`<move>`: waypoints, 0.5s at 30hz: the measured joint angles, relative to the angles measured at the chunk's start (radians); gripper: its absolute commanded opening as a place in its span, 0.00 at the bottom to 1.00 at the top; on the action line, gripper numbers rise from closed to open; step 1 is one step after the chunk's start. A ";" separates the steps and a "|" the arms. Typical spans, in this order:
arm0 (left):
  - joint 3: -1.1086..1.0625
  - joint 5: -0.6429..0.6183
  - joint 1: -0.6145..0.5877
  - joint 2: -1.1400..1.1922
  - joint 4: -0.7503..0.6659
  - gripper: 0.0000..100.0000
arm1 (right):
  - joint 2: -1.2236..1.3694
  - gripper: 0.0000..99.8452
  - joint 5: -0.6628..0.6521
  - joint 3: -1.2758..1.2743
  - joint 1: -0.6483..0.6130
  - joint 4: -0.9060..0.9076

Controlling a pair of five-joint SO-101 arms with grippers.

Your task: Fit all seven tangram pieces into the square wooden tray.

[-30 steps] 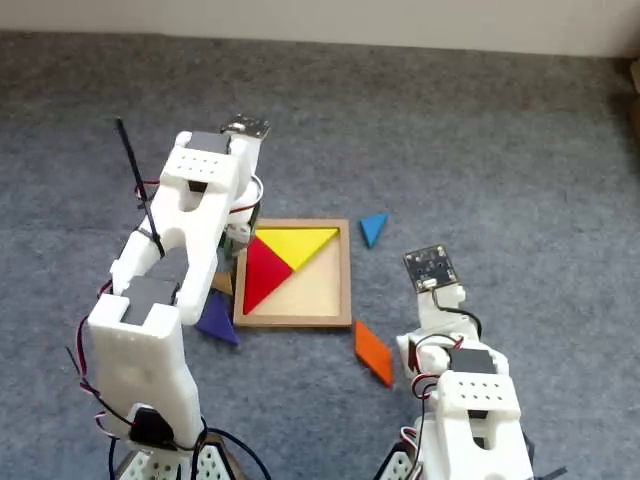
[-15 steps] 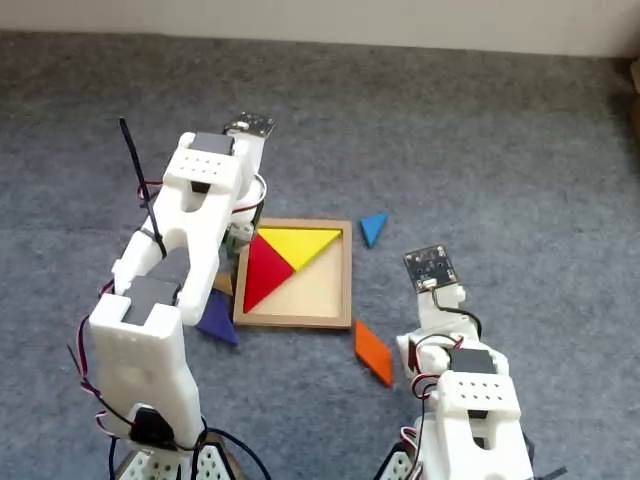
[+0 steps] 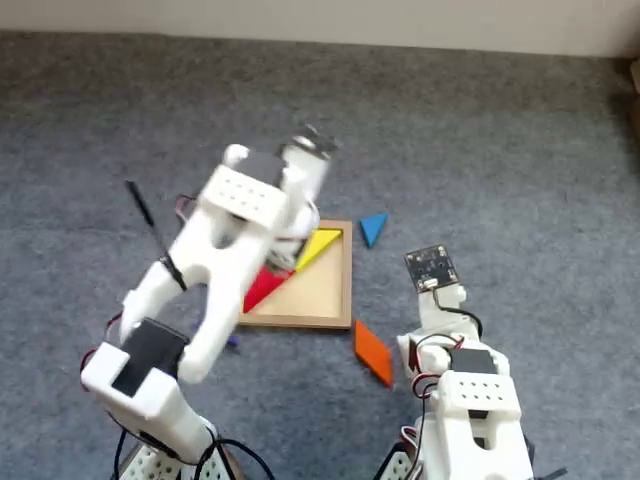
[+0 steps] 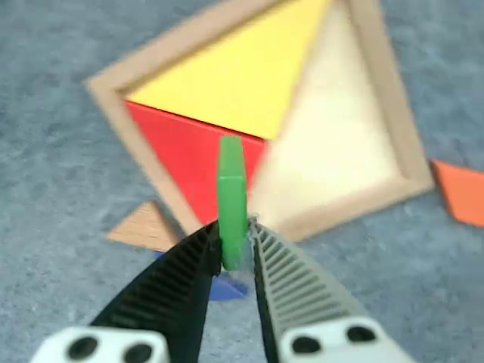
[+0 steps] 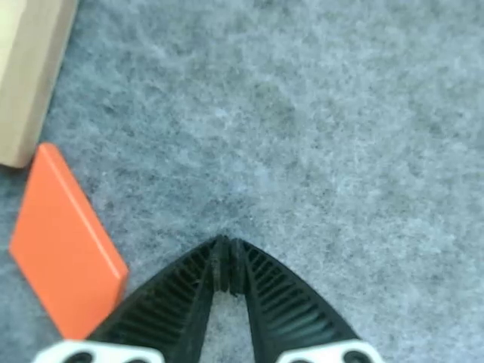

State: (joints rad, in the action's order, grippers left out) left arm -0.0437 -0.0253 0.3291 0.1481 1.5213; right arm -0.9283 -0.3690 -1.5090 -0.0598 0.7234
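So, your left gripper (image 4: 233,243) is clamped on a flat green tangram piece (image 4: 231,178). It's holding the piece on edge between the two fingers, up over the square wooden tray (image 4: 387,113). Inside the tray you've got a big yellow triangle (image 4: 242,76) and a big red triangle (image 4: 185,151) lying flat and touching along one edge. The rest of the tray floor shows bare wood. Just outside the rim sits a tan wooden piece (image 4: 144,227), with a dark blue piece (image 4: 223,287) near it, mostly hidden behind the fingers. Your right gripper (image 5: 227,268) has its fingers pressed together with nothing between them. It's low over the grey carpet (image 5: 340,113), just beside an orange parallelogram (image 5: 64,242) lying near a tray corner. A small blue triangle (image 3: 372,228) lies on the carpet just off another corner.
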 measured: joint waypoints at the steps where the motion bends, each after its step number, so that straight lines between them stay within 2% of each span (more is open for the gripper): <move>1: -0.014 0.000 0.025 -0.005 0.000 0.01 | 0.000 0.02 0.000 -0.002 0.006 -0.006; 10: -0.150 0.002 0.146 -0.005 -0.140 0.02 | 0.006 0.02 0.000 -0.003 0.029 -0.035; 15: -0.180 0.002 0.167 -0.005 -0.181 0.17 | 0.005 0.02 0.000 -0.003 0.029 -0.035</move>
State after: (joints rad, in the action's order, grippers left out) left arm -0.2232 -0.0238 0.4964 0.1435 1.3403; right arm -0.9237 -0.3690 -1.5121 -0.0307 0.6882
